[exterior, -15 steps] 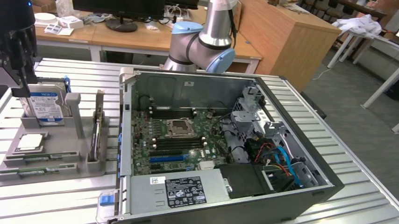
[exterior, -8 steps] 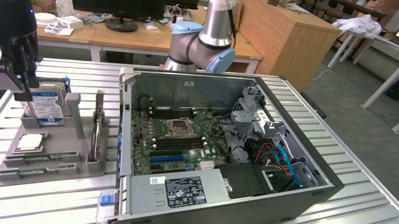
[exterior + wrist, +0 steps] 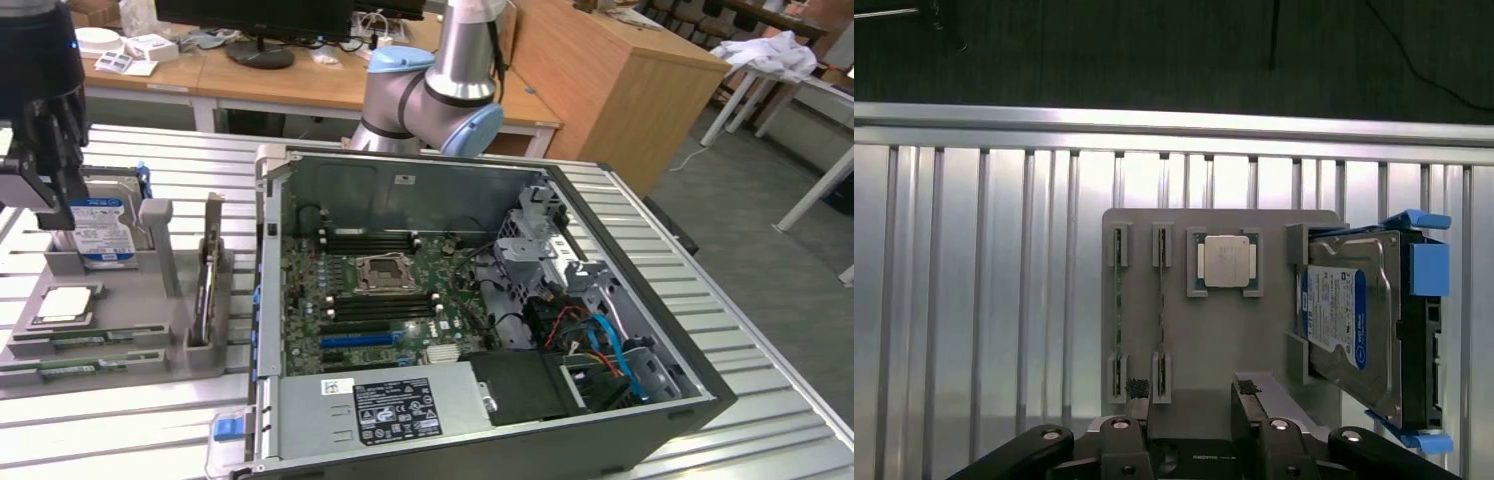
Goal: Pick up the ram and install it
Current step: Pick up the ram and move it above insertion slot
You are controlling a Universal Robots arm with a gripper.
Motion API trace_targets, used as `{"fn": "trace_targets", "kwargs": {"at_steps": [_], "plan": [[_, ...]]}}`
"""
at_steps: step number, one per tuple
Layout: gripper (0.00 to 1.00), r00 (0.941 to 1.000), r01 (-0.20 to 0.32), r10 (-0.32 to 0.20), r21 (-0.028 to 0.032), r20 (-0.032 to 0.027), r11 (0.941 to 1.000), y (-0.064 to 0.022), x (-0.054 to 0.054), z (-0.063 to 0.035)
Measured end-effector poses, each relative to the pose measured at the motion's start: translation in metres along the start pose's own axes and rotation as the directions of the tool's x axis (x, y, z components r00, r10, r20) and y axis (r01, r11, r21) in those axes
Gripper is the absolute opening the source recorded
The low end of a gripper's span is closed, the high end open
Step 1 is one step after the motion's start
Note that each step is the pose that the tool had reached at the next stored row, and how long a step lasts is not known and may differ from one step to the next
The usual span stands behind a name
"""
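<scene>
Green and thin, the ram [image 3: 1161, 312] sits on edge in a slot of the grey holder [image 3: 1204, 340] on the ribbed metal desk [image 3: 974, 300], beside a silver processor [image 3: 1226, 262], while the tool [image 3: 1192, 388] hovers above it, jaws apart and empty.

A metal table [image 3: 120, 445] of long ribbed slats carries everything. Two large things lie directly on it. An open computer case [image 3: 400, 185] lies on its side across the middle with its open face up, and it reaches close to the table's edge on the exterior view's right. Just beside it, on the exterior view's left, sits a flat grey tray [image 3: 134, 310] with raised holders. In the wrist view the tray [image 3: 1274, 330] sits square to the slats [image 3: 984, 300].
</scene>
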State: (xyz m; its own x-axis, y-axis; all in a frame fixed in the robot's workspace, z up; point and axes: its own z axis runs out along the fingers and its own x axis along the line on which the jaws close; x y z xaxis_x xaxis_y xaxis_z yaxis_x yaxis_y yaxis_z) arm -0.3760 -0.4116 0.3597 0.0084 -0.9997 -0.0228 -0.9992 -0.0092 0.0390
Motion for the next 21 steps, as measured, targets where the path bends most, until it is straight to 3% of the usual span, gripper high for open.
{"fn": "trace_targets", "kwargs": {"at_steps": [21], "plan": [[0.44,1.0000,0.000,0.000,0.0001,0.0000,1.0000,-0.0015,0.001,0.0383]]}}
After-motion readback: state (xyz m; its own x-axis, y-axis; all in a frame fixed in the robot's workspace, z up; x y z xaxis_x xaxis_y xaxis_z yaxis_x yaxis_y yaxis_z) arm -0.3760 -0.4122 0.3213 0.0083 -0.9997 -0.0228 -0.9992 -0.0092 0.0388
